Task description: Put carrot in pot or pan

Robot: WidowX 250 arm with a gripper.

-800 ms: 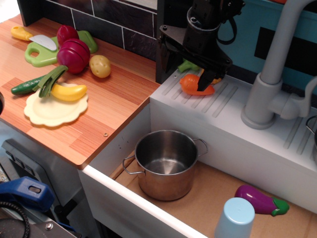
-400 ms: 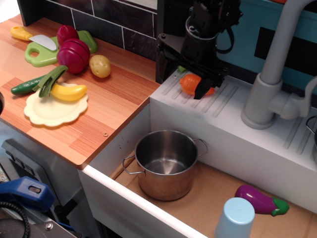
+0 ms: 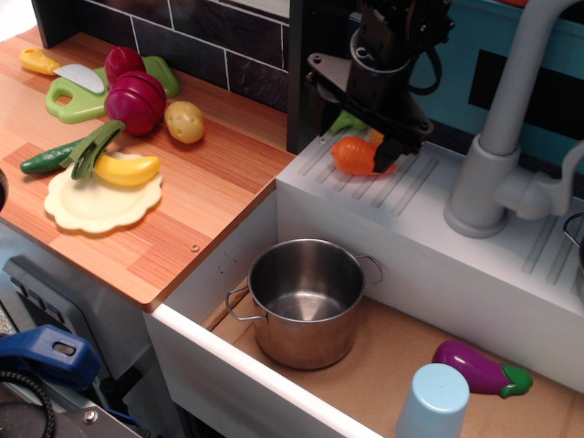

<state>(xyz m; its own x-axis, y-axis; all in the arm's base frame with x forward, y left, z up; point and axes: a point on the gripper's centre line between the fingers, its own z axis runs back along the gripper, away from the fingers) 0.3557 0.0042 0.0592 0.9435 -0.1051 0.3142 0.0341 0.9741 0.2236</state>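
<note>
**Desk:** Where's the carrot sitting for you?

**Me:** I see the small orange plastic toy carrot [image 3: 358, 155] on the ribbed white drainboard [image 3: 429, 196], at the back left, close to the dark wall. A separate green and yellow toy lies behind the carrot, partly behind the arm.

**Desk:** And the fingers?

**Me:** My black gripper [image 3: 376, 137] is right down over it. One dark finger [image 3: 387, 151] crosses the carrot's right end, touching or just in front of it. The other finger is hard to make out, but the jaws are wide open, not clamped on the carrot.

**Desk:** The pot?

**Me:** The shiny stainless steel pot [image 3: 307, 301] with two wire loop handles stands upright down in the sink basin, below and a little left of the carrot, well apart from it. I see nothing inside it.

**Desk:** Anything near it?

**Me:** A purple toy eggplant [image 3: 481, 368] and a light blue plastic cup [image 3: 432, 402] to the pot's right, and the grey faucet [image 3: 500, 137] beside the gripper.
</note>
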